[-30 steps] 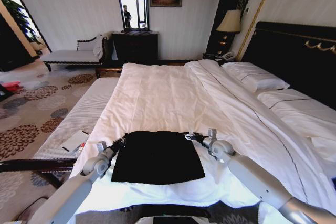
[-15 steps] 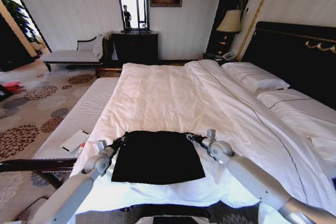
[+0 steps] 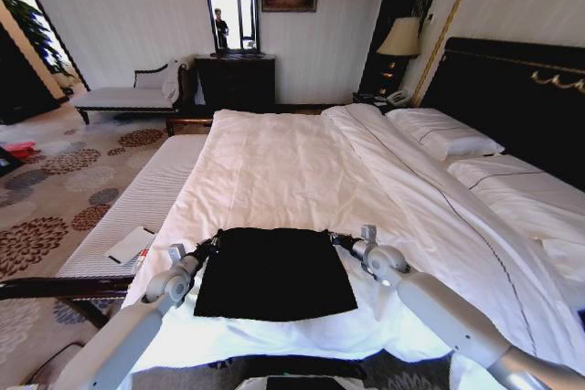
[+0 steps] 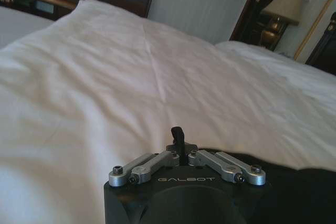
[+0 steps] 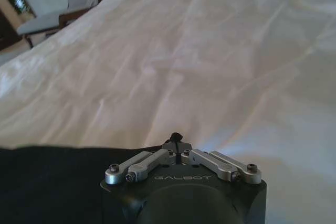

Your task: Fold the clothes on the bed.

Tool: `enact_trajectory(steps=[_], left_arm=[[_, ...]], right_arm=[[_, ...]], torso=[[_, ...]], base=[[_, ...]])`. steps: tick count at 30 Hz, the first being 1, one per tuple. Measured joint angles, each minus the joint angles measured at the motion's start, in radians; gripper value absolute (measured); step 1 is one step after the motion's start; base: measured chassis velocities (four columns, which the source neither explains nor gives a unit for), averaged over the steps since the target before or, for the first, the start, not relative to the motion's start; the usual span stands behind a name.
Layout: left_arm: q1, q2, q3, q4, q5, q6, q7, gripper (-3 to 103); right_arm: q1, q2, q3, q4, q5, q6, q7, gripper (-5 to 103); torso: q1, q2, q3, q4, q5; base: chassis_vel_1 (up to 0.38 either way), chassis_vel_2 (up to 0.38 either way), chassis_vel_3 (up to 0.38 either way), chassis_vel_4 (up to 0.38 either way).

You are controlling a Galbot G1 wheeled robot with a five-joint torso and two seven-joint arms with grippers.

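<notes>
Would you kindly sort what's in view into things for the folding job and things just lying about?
For the job: black T-shirt, bed, left gripper, right gripper.
Lying about: notepad, bench, bedside lamp, dresser.

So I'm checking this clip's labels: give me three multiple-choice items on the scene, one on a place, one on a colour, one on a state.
1. Where does the T-shirt lie?
A. near edge of the bed
B. on the pillows
C. on the carpet

2. What colour is it?
A. white
B. black
C. red

3. How do the left gripper and right gripper stand?
A. raised high
B. resting on the pillows
C. at the shirt's far corners, fingers together

Answers: 1 A, it lies on the duvet nearest the robot. 2 B, dark against white bedding. 3 C, one at each far corner.
</notes>
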Motion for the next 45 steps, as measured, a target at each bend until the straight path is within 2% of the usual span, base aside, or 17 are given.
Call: enact_trajectory(steps=[7, 13, 18, 27, 31, 35, 38, 45], left_arm=[[-0.067, 0.000, -0.002, -0.011, -0.036, 0.000, -0.014, 2], [-0.121, 0.001, 0.008, 0.002, -0.065, 0.002, -0.022, 2], [-0.214, -0.016, 0.046, 0.064, -0.078, 0.004, -0.026, 2], [-0.369, -0.003, 0.143, 0.138, -0.127, 0.006, -0.032, 2], [-0.458, -0.021, 0.198, 0.229, -0.134, 0.003, -0.016, 2], [-0.493, -0.048, 0.212, 0.280, -0.126, -0.001, -0.011, 2], [-0.499, -0.056, 0.210, 0.276, -0.122, -0.008, -0.012, 2], [-0.511, -0.026, 0.157, 0.151, -0.173, -0.013, -0.036, 2]], right_arm=[[0.063, 0.028, 0.020, -0.037, 0.030, 0.055, 0.047, 0], [0.111, 0.033, 0.019, -0.058, 0.049, 0.064, 0.056, 0], [0.166, 0.054, -0.003, -0.116, 0.057, 0.075, 0.062, 0], [0.242, 0.092, -0.056, -0.209, 0.053, 0.101, 0.059, 0], [0.281, 0.118, -0.079, -0.272, 0.051, 0.108, 0.049, 0], [0.292, 0.132, -0.082, -0.299, 0.043, 0.116, 0.047, 0], [0.290, 0.133, -0.065, -0.285, 0.043, 0.118, 0.048, 0], [0.285, 0.084, 0.016, -0.143, 0.079, 0.119, 0.059, 0]], torso=[[0.000, 0.000, 0.000, -0.0001, 0.0000], [0.000, 0.000, 0.000, -0.0002, 0.0000], [0.000, 0.000, 0.000, 0.0000, -0.0002], [0.000, 0.000, 0.000, 0.0000, 0.0003], [0.000, 0.000, 0.000, 0.0001, 0.0001], [0.000, 0.000, 0.000, -0.0001, 0.0000], [0.000, 0.000, 0.000, -0.0003, 0.0000], [0.000, 0.000, 0.000, 0.0000, -0.0001]], base=[[0.000, 0.000, 0.000, 0.000], [0.000, 0.000, 0.000, 0.000], [0.000, 0.000, 0.000, 0.000], [0.000, 0.000, 0.000, 0.000], [0.000, 0.000, 0.000, 0.000], [0.000, 0.000, 0.000, 0.000], [0.000, 0.000, 0.000, 0.000], [0.000, 0.000, 0.000, 0.000]])
